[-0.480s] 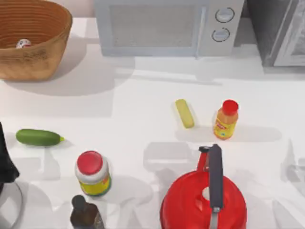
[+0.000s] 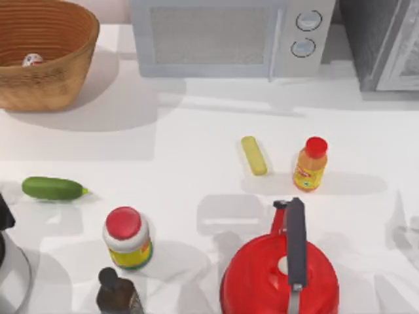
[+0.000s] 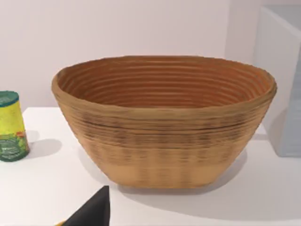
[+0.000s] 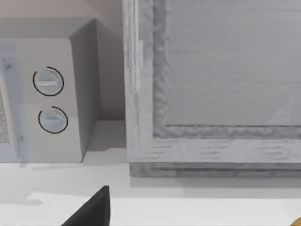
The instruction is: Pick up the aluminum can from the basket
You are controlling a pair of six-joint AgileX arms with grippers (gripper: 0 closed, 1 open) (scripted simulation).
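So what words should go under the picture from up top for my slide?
Aluminum can waits inside the wicker basket at the table's far left, with cucumber, jar and red kettle nearer.

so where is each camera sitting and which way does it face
Top view: above the table, looking down at the basket holding the aluminum can; the left arm shows at the left edge.
Left wrist view: low on the table, facing the basket's side; a dark gripper tip shows.
Right wrist view: faces the microwave; a dark gripper tip shows.
Top and left wrist views share the basket.
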